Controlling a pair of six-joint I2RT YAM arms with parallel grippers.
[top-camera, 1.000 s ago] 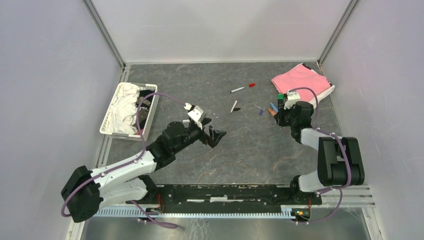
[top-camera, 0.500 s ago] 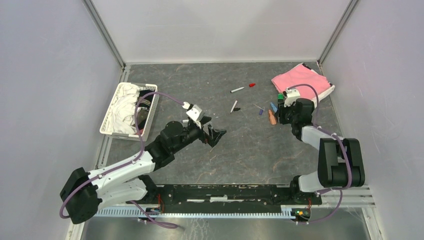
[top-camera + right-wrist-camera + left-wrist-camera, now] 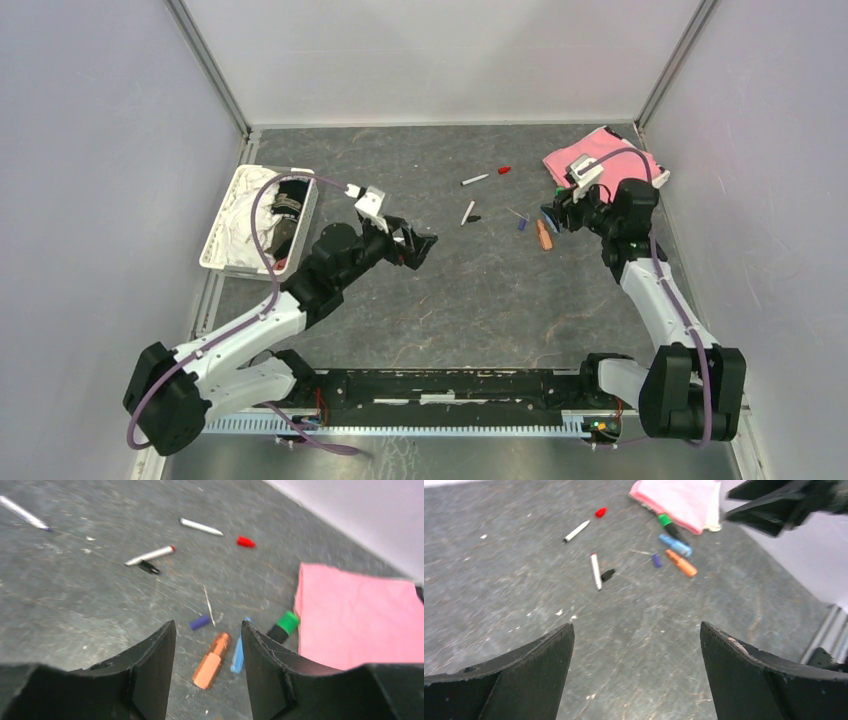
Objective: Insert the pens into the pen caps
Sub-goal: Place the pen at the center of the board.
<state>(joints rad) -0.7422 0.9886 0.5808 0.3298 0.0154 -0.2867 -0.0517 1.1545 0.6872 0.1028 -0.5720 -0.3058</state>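
The orange marker (image 3: 211, 661) lies flat on the desk (image 3: 75, 605), just beside the blue marker (image 3: 237, 655), with a purple cap (image 3: 199, 622) close by. The right pincer (image 3: 207, 630) hangs above them, jaws partly open and empty. The left pincer (image 3: 636, 627), spread wide and empty, is well apart. To lift one marker cleanly, I judge, straddle its barrel crosswise, clear of its neighbour, leaving the tip end free for capping.
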